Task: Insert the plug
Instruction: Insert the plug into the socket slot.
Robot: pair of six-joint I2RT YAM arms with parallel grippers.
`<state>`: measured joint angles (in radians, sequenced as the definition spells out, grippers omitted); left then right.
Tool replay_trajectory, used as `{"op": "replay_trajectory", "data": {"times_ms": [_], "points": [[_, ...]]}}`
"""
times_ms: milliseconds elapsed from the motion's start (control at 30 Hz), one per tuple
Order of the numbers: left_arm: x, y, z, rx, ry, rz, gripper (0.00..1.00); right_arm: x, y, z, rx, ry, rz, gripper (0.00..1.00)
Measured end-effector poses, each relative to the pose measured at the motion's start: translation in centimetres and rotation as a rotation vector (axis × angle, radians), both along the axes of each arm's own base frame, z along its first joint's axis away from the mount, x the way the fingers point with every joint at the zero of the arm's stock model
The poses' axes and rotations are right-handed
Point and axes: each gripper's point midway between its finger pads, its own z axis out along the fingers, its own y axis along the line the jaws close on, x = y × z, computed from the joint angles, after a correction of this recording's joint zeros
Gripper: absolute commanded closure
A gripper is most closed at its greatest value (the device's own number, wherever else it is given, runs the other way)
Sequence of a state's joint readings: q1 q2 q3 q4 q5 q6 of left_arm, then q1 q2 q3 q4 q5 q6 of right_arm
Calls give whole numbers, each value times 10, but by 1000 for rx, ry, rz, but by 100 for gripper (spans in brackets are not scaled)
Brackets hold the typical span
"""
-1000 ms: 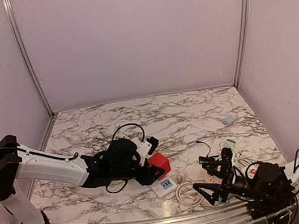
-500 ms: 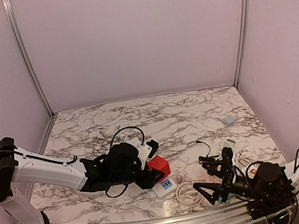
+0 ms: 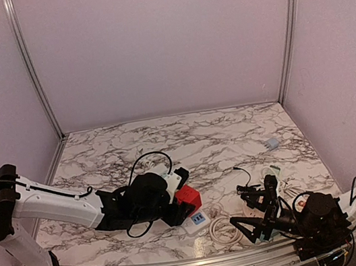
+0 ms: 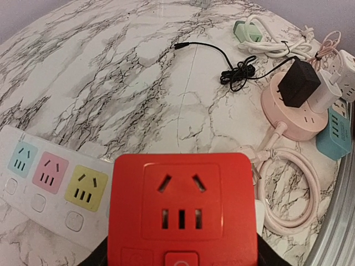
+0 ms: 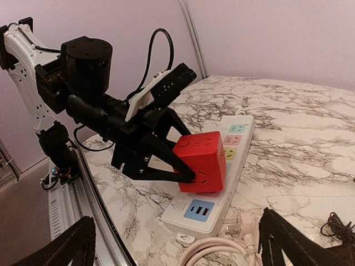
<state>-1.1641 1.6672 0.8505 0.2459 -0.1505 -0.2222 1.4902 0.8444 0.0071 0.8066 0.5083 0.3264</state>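
A red cube socket (image 3: 189,198) is clamped between the black fingers of my left gripper (image 3: 182,205). It rests slightly tilted on a white power strip (image 3: 197,220), between the yellow socket and the blue USB panel. The left wrist view shows the cube's face (image 4: 183,205) and the strip's coloured sockets (image 4: 50,177). The right wrist view shows the cube (image 5: 202,160), the strip (image 5: 194,213) and the left gripper (image 5: 183,166). The cube's prongs are hidden. My right gripper (image 3: 244,212) is open and empty, above the table to the right of the strip's near end (image 5: 177,249).
A pink-white coiled cable (image 4: 294,188) with a loose white plug (image 5: 236,224) lies right of the strip. A pink round socket (image 4: 294,105) carrying black and white adapters, a teal strip (image 4: 338,124), a black cable (image 4: 233,69) and a green plug (image 4: 248,30) lie further right.
My left arm has shifted slightly toward the near edge. The right arm has not moved.
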Motion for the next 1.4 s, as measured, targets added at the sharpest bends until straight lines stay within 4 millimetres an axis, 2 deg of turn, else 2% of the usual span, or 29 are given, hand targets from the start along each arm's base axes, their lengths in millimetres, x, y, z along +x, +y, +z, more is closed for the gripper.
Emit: {"op": "replay_trajectory", "data": {"times_ms": [433, 767, 1400], "points": [[5, 4, 0, 38, -26, 13, 100, 0, 0, -2, -8, 0, -2, 4], [3, -5, 0, 15, -10, -19, 100, 1, 0, -4, -15, 1, -7, 4], [5, -4, -2, 1, 12, -21, 100, 1, 0, -5, -17, 1, -10, 4]]}}
